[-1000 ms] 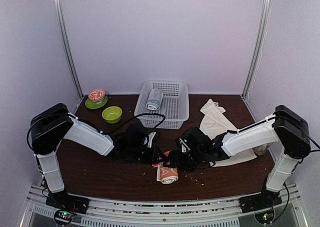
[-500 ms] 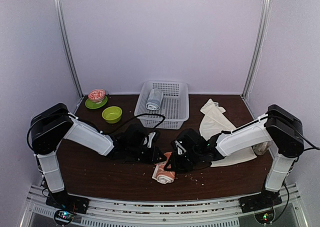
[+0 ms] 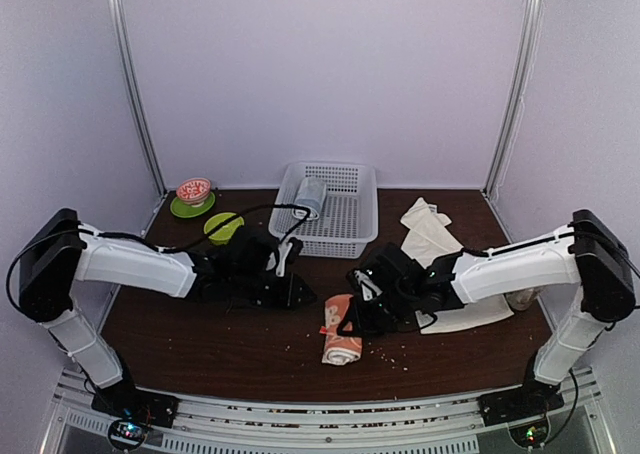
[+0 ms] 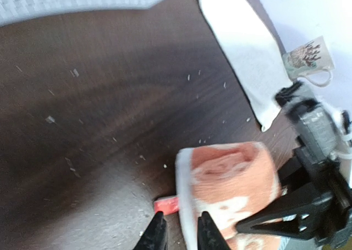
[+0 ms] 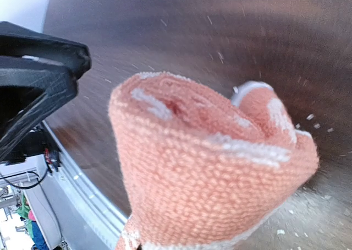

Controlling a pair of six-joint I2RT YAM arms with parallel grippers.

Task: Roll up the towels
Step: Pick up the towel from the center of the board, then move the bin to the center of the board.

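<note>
Top external: left fingers (image 3: 302, 295) have backed off; right fingers (image 3: 352, 321) grip salmon towel (image 3: 340, 342).

A salmon-orange towel (image 3: 340, 344) with white prints, a plain cream-white towel (image 3: 432, 242) at the right, a white latticed basket (image 3: 350, 236) and a lime-green bowl (image 3: 220, 224) are seen on the dark brown table (image 3: 200, 349).

Cloth and wood
Salmon-orange rolled terry towel (image 5: 209, 167) looks looped, matt; dark brown wood-grain tabletop (image 4: 93, 96) has slight sheen.
</note>
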